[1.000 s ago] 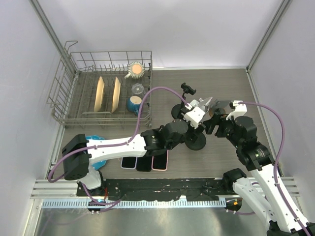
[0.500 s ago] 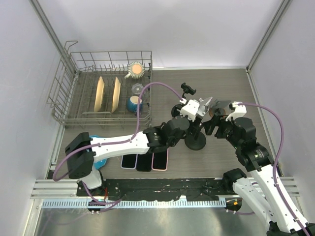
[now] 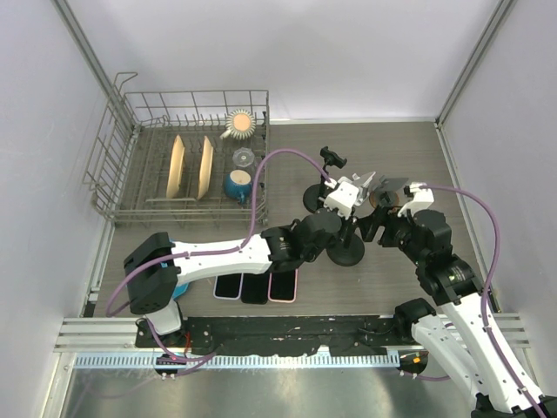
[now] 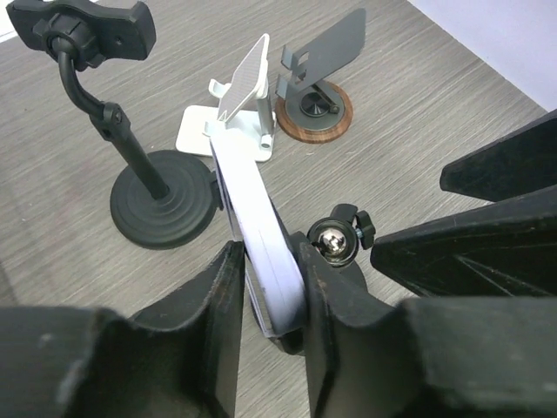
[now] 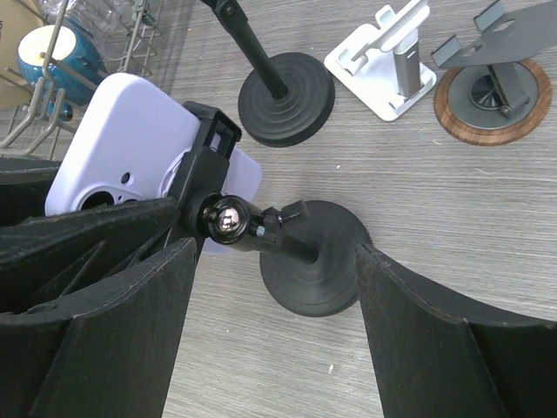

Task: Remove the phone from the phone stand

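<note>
The white phone (image 4: pixel 257 218) sits edge-on in the clamp of a black phone stand (image 5: pixel 313 261) with a ball joint and a round base. Its back and camera show in the right wrist view (image 5: pixel 122 131). My left gripper (image 4: pixel 265 261) is shut on the phone, one finger on each face, just above the clamp. In the top view the left gripper (image 3: pixel 341 209) is over the stand's base (image 3: pixel 346 251). My right gripper (image 5: pixel 274 287) is open wide, with its fingers pointing toward the stand; it sits just right of the stand in the top view (image 3: pixel 374 228).
A second black gooseneck stand (image 4: pixel 161 209), a white stand (image 4: pixel 231 122) and a grey stand on a wooden disc (image 4: pixel 315 104) are just behind. Three phones (image 3: pixel 257 286) lie near the front edge. A dish rack (image 3: pixel 130 187) with plates stands at the back left.
My left wrist shifted slightly back and left, then a little right again. The left forearm swung. The right arm barely moved.
</note>
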Action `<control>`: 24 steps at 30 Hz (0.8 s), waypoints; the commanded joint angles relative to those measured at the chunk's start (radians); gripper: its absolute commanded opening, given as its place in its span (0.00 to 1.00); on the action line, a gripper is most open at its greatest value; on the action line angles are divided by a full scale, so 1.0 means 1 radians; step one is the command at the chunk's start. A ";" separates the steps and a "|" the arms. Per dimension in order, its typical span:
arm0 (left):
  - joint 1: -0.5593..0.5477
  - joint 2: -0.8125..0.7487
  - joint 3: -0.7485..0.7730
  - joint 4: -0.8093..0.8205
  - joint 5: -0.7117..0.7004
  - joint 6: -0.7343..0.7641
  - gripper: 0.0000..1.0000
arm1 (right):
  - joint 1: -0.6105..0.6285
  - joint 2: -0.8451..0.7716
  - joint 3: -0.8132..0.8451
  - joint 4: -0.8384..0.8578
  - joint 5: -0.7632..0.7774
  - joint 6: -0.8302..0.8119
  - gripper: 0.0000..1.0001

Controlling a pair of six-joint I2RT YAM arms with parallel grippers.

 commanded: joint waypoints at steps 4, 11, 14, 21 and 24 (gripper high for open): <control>0.005 -0.054 0.006 0.068 0.065 0.048 0.09 | -0.001 -0.005 -0.016 0.080 -0.097 -0.009 0.79; 0.034 -0.112 -0.028 0.051 0.163 0.064 0.00 | -0.001 0.001 -0.051 0.132 -0.214 -0.038 0.78; 0.040 -0.130 -0.034 0.037 0.206 0.074 0.00 | -0.001 0.004 -0.074 0.163 -0.228 -0.041 0.76; 0.047 -0.166 -0.060 0.030 0.272 0.085 0.00 | -0.003 0.044 -0.091 0.198 -0.249 -0.055 0.73; 0.059 -0.178 -0.071 0.031 0.302 0.091 0.00 | 0.000 0.059 -0.122 0.262 -0.275 -0.046 0.71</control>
